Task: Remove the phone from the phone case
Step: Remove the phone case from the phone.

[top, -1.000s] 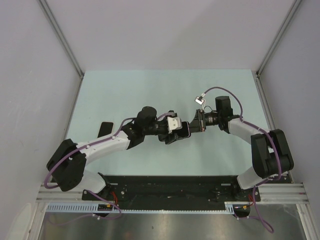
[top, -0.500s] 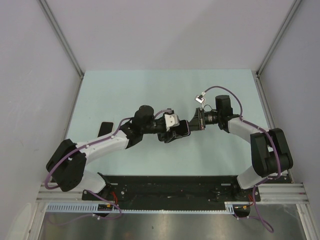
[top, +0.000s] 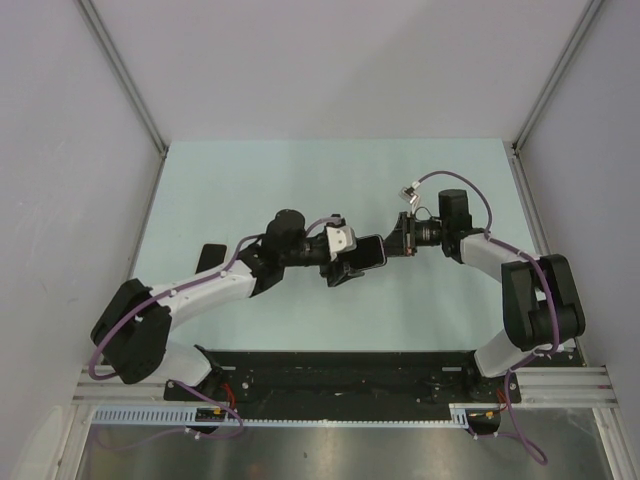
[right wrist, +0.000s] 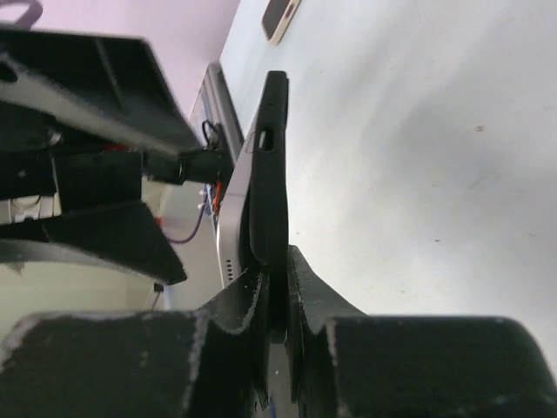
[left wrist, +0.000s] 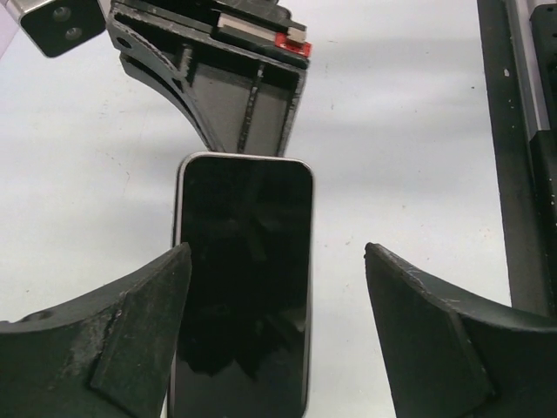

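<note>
Right tool point(right wrist: 277, 292) clenched on the phone case point(right wrist: 271, 157) edge; left tool point(left wrist: 278, 261) spread, straddling the phone point(left wrist: 244, 218) ungripped. Phone looks partly peeled out; full separation remains.

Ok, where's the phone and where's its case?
phone point(left wrist: 244, 287), left wrist view, middle of its dark screen.
case point(right wrist: 271, 192), right wrist view, on its thin black edge.

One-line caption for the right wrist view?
Right gripper pinches the black phone case edge-on, with the silver-edged phone alongside it.
</note>
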`<state>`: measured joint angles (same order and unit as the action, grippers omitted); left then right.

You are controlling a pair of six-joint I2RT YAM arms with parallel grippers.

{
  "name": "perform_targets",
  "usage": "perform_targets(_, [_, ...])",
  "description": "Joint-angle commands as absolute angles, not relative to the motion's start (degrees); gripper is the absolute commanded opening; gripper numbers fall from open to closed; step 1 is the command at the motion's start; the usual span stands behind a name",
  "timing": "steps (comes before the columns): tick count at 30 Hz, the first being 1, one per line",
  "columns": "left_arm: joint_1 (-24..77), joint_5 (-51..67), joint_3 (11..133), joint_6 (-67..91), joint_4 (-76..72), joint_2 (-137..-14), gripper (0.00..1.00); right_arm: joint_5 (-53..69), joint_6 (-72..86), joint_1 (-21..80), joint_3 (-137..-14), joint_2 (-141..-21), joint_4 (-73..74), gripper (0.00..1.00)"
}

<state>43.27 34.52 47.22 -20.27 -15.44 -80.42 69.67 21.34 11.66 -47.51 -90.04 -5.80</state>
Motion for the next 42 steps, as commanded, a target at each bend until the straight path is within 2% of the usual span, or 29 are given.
perform_targets(1, [44.64, 33.85, 47.11, -20.47, -16.52, -79.36, 0.86, 70.13, 21.97, 10.46, -49.22, -89.91, -8.44, 0.00])
perform_targets(16, [46.23, 26.10, 47.90, -23.46, -16.52, -80.77, 1.00, 71.45, 19.34, 11.95, -49.22, -89.74, -6.33, 0.00])
perform_targets(23, [46.84, 28.03, 47.20, -24.87, -16.26, -80.95, 1.00, 72.95, 19.86, 13.01, -49.31, -89.56, -6.50, 0.00])
perform_targets(42, [50.18, 20.39, 47.81, -28.92, -15.47, -83.58, 1.00, 74.79, 19.95, 13.89, -49.22, -88.15, -6.15, 0.00])
